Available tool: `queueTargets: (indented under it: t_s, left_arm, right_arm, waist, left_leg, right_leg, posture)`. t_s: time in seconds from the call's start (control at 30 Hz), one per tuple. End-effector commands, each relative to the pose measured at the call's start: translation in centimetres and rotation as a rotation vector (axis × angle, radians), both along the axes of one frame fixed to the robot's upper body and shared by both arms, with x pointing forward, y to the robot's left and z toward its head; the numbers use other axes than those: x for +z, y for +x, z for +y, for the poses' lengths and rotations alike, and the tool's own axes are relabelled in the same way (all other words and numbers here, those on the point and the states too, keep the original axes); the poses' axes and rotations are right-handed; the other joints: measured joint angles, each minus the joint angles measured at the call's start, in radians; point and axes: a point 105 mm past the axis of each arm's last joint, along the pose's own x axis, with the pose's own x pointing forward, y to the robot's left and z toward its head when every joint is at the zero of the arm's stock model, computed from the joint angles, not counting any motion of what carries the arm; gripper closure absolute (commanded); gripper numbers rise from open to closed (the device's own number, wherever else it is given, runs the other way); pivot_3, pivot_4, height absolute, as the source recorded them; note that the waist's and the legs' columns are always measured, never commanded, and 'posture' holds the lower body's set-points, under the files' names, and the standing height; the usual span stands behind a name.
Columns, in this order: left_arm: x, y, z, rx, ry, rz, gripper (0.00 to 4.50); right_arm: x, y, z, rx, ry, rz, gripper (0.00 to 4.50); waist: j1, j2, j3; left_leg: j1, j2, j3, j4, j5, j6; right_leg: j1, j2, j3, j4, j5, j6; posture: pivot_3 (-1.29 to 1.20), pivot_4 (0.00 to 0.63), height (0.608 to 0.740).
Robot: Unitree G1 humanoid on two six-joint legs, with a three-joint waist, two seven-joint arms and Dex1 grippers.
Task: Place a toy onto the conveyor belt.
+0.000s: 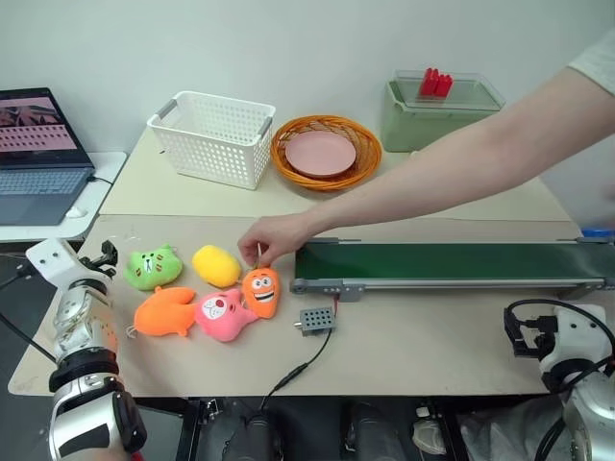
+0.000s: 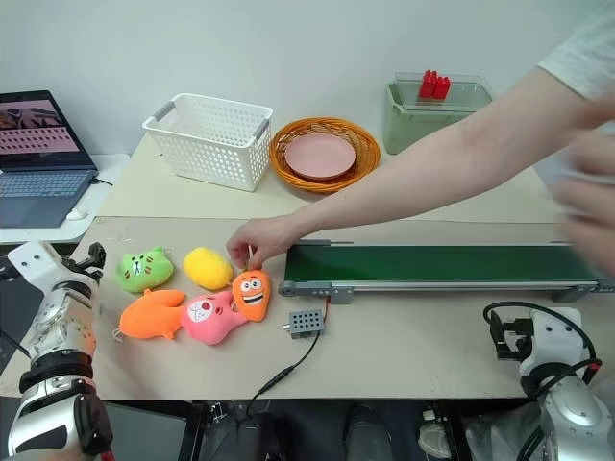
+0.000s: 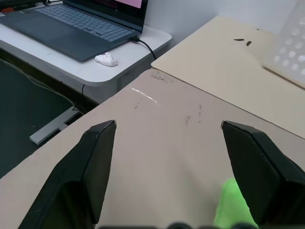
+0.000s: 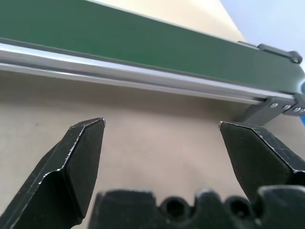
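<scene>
Both grippers, left gripper (image 3: 167, 143) and right gripper (image 4: 162, 143), hang with fingers spread and empty at the near table edge. Wait until the person's hand (image 1: 274, 238) leaves the orange carrot toy (image 1: 261, 292); then take it, nearest the conveyor belt (image 1: 452, 261) to its right. No writing can be read.

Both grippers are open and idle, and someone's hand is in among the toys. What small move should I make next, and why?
Probably hold both arms where they are for now. A person's hand is pinching the orange carrot toy right beside the end of the conveyor belt. The left gripper is open near the green toy, likely the nearest pick once the hand clears. The right gripper is open beside the belt.
</scene>
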Motion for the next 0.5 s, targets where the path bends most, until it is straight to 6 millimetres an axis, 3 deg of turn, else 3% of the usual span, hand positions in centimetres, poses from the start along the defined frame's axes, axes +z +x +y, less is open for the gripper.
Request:
queueTargets:
  t_s: [0.03,0.17,0.3,0.4,0.5]
  left_arm:
    - [1.7,0.3,0.1,0.002,0.042,-0.056,0.74]
    - [1.6,0.0,0.3,0.008,0.047,-0.056,0.74]
    - [1.0,-0.4,0.3,0.016,0.042,-0.047,0.74]
    - [0.8,-0.6,0.2,0.012,0.065,-0.035,0.74]
    - [0.6,-0.7,0.0,0.011,0.072,-0.028,0.74]
  right_arm:
    - [0.7,-0.3,-0.1,0.032,0.000,-0.017,0.00]
    - [1.0,-0.1,3.1,0.217,0.063,0.004,0.00]
    - [2.1,0.8,4.5,0.300,0.060,-0.005,0.00]
    - [2.7,1.6,4.9,0.309,0.049,-0.026,0.00]
    - [2.3,2.2,3.5,0.225,0.018,-0.026,0.00]
  waist:
    - [0.000,0.000,0.000]
    - [0.000,0.000,0.000]
    - [-0.004,0.000,0.000]
    - [-0.005,0.000,0.000]
    - [-0.001,0.000,0.000]
  left_leg:
    - [0.000,0.000,0.000,0.000,0.000,0.000]
    - [0.000,0.000,0.000,0.000,-0.001,0.001]
    - [0.001,0.000,0.000,0.000,-0.002,0.003]
    - [0.001,0.000,0.000,0.000,-0.002,0.003]
    - [0.000,0.000,0.000,0.000,-0.001,0.002]
  right_leg:
    - [0.000,0.000,0.000,0.000,0.000,0.000]
    - [0.000,0.000,0.000,0.000,0.000,0.000]
    - [0.000,0.000,0.000,0.000,-0.001,0.001]
    - [0.000,0.000,0.001,0.000,0.000,0.000]
    - [0.000,0.000,0.000,0.000,0.000,0.000]
  posture:
    - [0.00,0.150,0.740]
    - [0.00,0.150,0.740]
    - [0.00,0.150,0.740]
    - [0.00,0.150,0.740]
    - [0.00,0.150,0.740]
